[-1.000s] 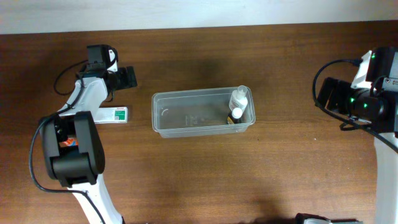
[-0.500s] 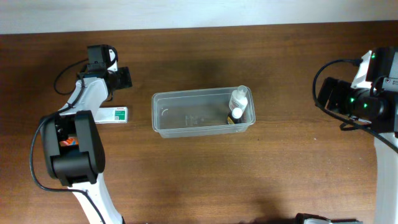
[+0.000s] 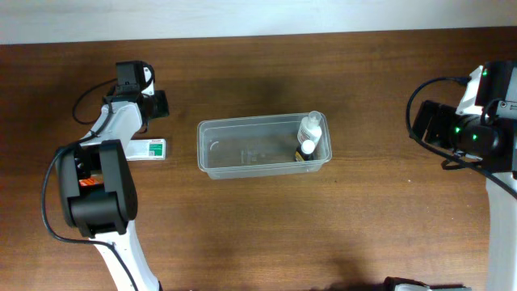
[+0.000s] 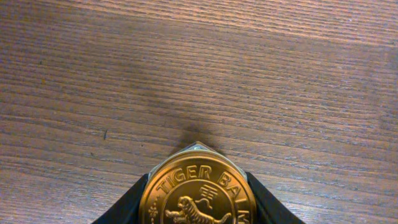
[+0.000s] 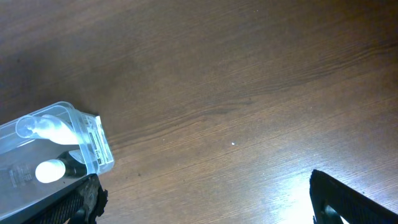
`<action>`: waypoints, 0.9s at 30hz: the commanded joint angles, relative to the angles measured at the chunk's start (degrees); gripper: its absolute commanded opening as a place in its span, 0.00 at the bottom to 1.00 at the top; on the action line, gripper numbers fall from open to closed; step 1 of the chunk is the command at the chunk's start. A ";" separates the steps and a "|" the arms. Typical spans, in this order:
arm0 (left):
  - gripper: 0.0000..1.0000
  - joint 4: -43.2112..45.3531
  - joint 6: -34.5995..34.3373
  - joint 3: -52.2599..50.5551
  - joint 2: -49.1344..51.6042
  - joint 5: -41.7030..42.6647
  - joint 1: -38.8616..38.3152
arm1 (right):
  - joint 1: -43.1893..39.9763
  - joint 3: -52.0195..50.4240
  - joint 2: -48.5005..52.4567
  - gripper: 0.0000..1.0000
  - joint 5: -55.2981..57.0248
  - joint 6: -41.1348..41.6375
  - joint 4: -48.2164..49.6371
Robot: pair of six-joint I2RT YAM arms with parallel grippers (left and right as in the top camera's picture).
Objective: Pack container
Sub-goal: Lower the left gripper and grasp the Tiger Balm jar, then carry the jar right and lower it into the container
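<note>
The container (image 3: 212, 148), a clear rectangular tub, sits mid-table with two small white-capped bottles (image 3: 309, 129) at its right end; its corner (image 5: 94, 147) also shows in the right wrist view. My left gripper (image 3: 159, 103) is at the far left of the table. In its wrist view my left gripper (image 4: 198, 177) has both black fingers (image 4: 134, 202) pressed against the sides of a gold-lidded Tiger Balm jar (image 4: 199, 200) standing on the wood. From overhead the jar is hidden under the gripper. My right gripper (image 5: 205, 199) hangs open over bare wood, right of the container.
A white and green box (image 3: 146, 149) lies flat on the table between the left arm's forearm and the container. The right arm (image 3: 477, 129) stands at the right edge. A pale wall strip runs along the table's far edge.
The left gripper's jaws have drawn in from wide open onto the jar. The right arm and the container have not moved.
</note>
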 commanded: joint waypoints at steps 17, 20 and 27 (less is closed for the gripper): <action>0.34 -16.39 0.50 10.97 -6.86 -0.15 -1.33 | -0.39 0.96 0.02 0.98 -0.09 0.68 -0.02; 0.34 -20.81 0.50 13.27 -10.71 -0.13 -3.30 | -0.39 0.96 0.02 0.98 -0.09 0.68 -0.02; 0.34 -30.60 0.50 13.88 -20.85 -0.09 -11.06 | -0.39 0.96 0.02 0.99 -0.09 0.68 -0.02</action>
